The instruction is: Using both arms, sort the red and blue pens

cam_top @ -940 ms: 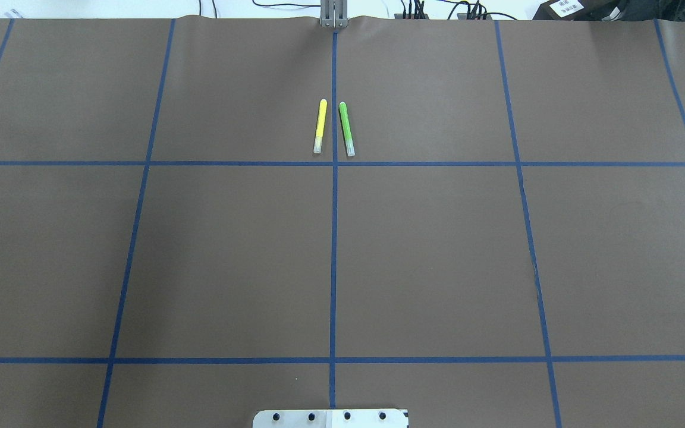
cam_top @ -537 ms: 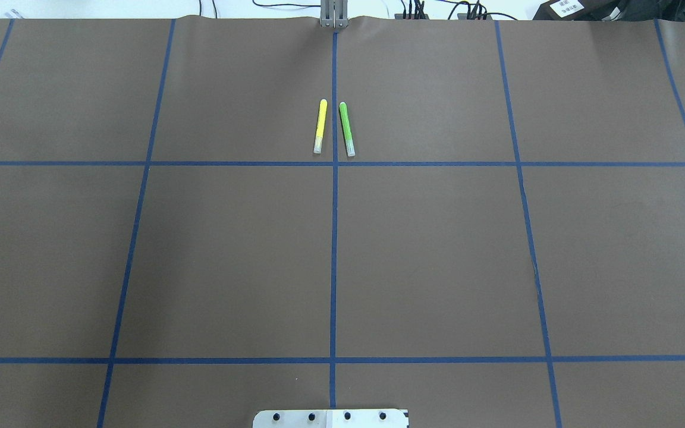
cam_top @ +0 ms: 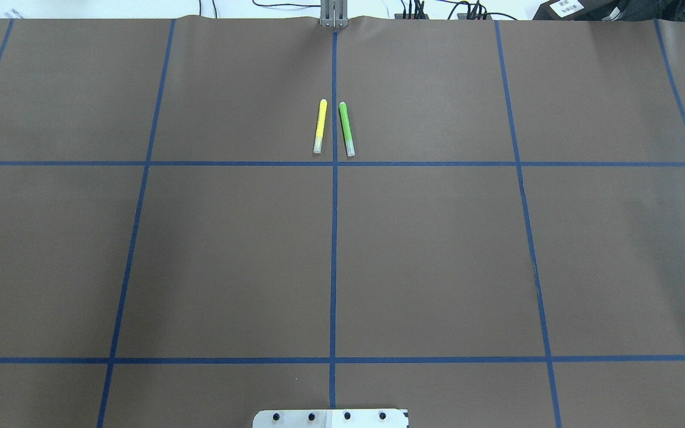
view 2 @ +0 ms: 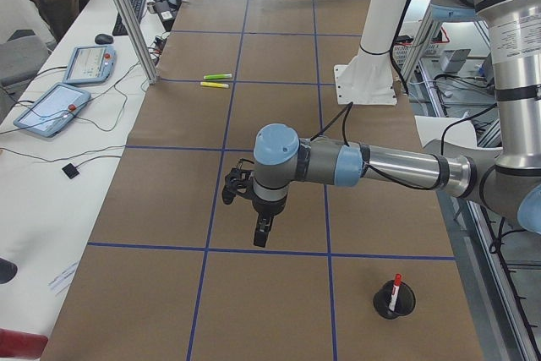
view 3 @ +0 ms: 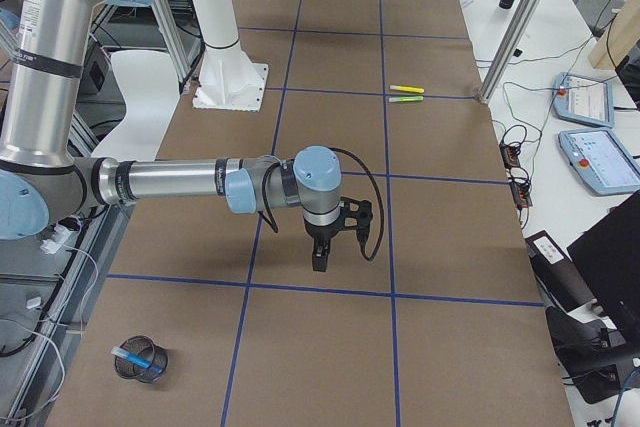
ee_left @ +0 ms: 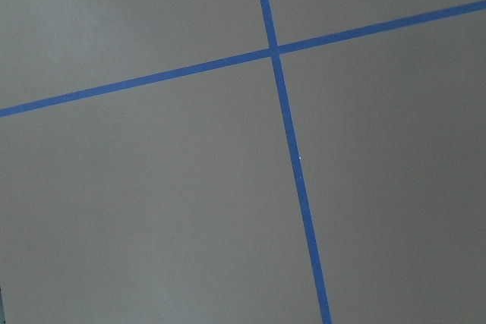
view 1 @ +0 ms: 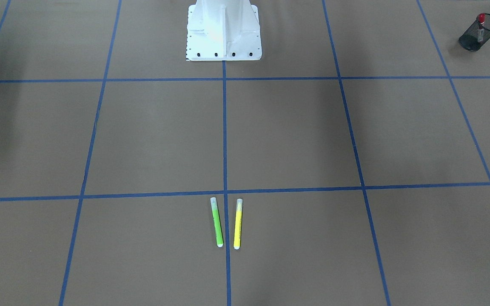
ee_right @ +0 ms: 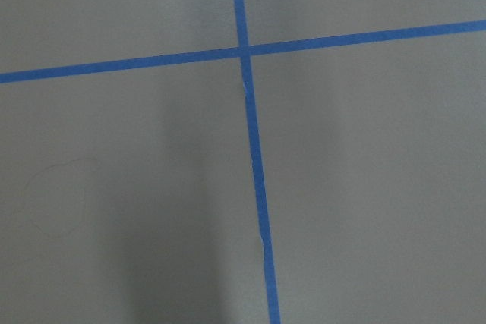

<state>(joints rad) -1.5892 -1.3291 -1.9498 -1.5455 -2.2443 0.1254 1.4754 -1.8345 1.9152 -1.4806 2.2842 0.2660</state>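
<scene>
The red pen (view 2: 396,285) stands red end up in a black mesh cup (view 2: 393,303) near the table's end on my left; the same red pen (view 1: 481,18) shows in that cup (view 1: 479,29) in the front-facing view. The blue pen (view 3: 135,353) lies slanted in a second mesh cup (view 3: 140,361) at the opposite end. My left gripper (view 2: 261,238) hangs pointing down over bare brown mat, well away from its cup. My right gripper (view 3: 320,262) does the same near a tape line. I cannot tell whether either is open or shut. Both wrist views show only mat and blue tape.
A green marker (cam_top: 346,129) and a yellow marker (cam_top: 320,126) lie side by side across the centre tape line at the far side. The white pedestal (view 1: 223,32) stands at the robot's base. Tablets (view 2: 51,109) and cables lie on the side bench.
</scene>
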